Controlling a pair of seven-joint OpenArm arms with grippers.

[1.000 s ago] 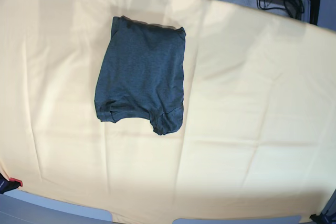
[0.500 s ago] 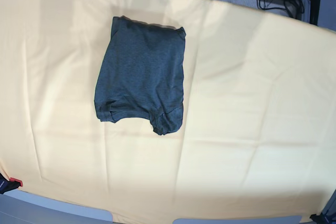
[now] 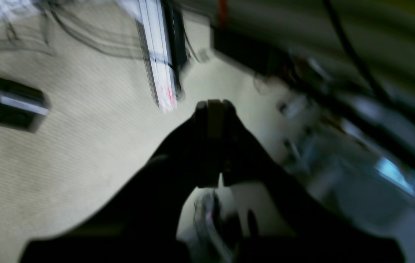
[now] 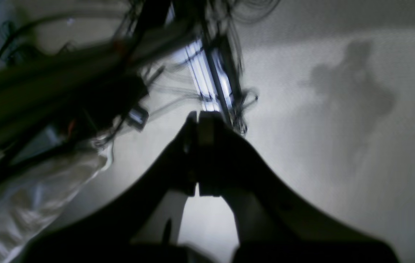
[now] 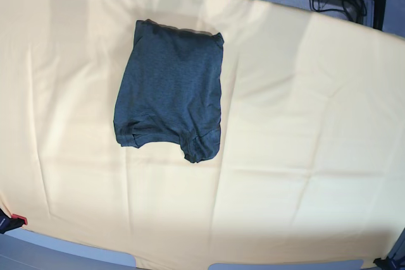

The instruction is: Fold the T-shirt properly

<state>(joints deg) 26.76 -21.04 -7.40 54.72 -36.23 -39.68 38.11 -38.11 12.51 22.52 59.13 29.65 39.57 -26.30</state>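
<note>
shirt [image 5: 169, 90]: folded into a compact block, left of centre on the yellow cloth [image 5: 316, 124] | handling: likely soft, light, limp; best pinched at hems or corners | right gripper [image 4: 197, 120]: jaws together, empty, off the table | left gripper [image 3: 212, 107]: jaws together, empty

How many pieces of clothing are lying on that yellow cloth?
1: the T-shirt, folded into a compact bundle, lies left of centre toward the far side of the yellow cloth. Nothing else shows, though something could be tucked underneath.
</note>
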